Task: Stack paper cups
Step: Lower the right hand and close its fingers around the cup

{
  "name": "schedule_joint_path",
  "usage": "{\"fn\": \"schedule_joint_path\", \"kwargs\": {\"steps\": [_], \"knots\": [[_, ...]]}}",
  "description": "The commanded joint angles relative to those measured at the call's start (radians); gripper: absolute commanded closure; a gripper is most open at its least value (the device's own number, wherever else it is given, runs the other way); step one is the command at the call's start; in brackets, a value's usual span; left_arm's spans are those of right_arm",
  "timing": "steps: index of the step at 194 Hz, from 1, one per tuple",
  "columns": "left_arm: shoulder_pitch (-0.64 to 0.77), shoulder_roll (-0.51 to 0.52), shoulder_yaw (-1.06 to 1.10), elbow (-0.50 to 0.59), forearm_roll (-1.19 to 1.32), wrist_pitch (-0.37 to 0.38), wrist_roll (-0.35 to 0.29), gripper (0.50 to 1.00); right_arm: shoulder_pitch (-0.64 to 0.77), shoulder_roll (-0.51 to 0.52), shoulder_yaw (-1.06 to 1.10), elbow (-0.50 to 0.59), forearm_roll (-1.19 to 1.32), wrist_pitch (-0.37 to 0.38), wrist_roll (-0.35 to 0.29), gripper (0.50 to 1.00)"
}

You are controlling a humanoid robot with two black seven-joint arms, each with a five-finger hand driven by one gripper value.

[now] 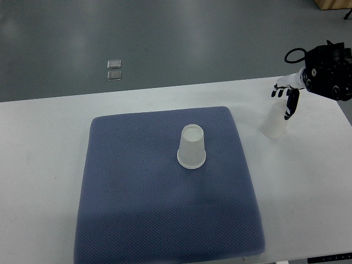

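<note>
Translucent paper cup stands inverted on the blue mat at frame centre. At upper right, the right hand has its fingers at the top of a second cup.

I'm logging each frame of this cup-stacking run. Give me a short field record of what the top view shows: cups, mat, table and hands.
surface: white table
mat: blue textured fabric mat, lying on the table
cup 1: translucent white paper cup, upside down on the mat, free of any hand
cup 2: second translucent white paper cup, off the mat on the table at right
right hand: right hand at the top of cup 2, fingers down its side; grip unclear
left hand: not in view
stacked: not yet
</note>
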Motion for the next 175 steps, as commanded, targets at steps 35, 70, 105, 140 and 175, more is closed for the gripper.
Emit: {"fn": "schedule_joint_path", "kwargs": {"steps": [35,70,105,140,175], "knots": [[0.000,0.000,0.000,0.003,0.000,0.002,0.000,0.500,-0.024,0.008,0.000,-0.017,0.001,0.000,0.000,0.634],[0.000,0.000,0.000,0.005,0.000,0.004,0.000,0.500,-0.038,0.028,0.002,-0.034,0.002,0.000,0.002,0.636],[0.008,0.000,0.000,0.005,0.000,0.004,0.000,0.500,-0.046,0.035,0.002,-0.046,0.002,0.000,0.002,0.662],[0.008,0.000,0.000,0.005,0.000,0.004,0.000,0.500,-0.053,0.034,0.026,-0.048,0.002,0.000,0.002,0.701],[0.008,0.000,0.000,0.005,0.000,0.004,0.000,0.500,-0.053,0.034,0.028,-0.048,0.000,0.000,0.002,0.830]]}}
